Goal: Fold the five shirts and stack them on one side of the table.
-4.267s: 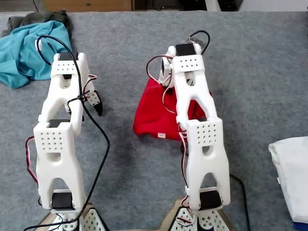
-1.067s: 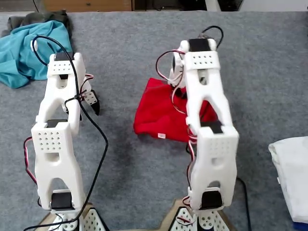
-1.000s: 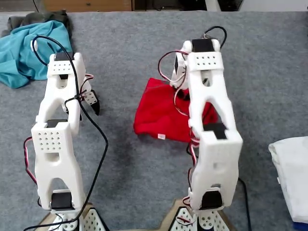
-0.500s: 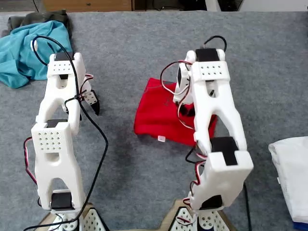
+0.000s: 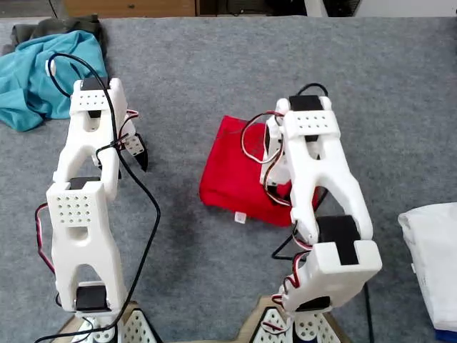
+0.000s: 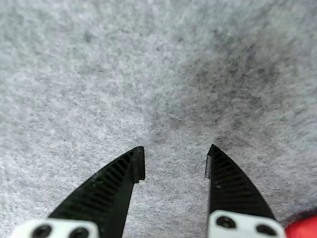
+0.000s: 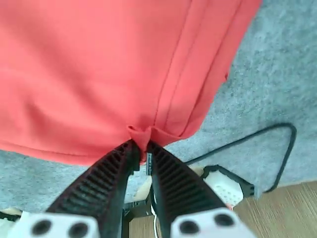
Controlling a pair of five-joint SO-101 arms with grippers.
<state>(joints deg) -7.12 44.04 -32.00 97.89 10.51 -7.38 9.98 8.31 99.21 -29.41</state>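
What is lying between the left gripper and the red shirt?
Nothing but bare grey mat lies between the left gripper and the red shirt; the high view shows it.

You have bare grey table (image 5: 400,93) along the far edge and between the left arm (image 5: 82,214) and the red shirt (image 5: 232,171), crossed there by a black cable (image 5: 152,236). A crumpled teal shirt (image 5: 36,71) blocks the far left corner. A white folded stack (image 5: 435,250) takes the right edge. The red shirt lies mid-table, pinched in the right gripper (image 7: 141,145).
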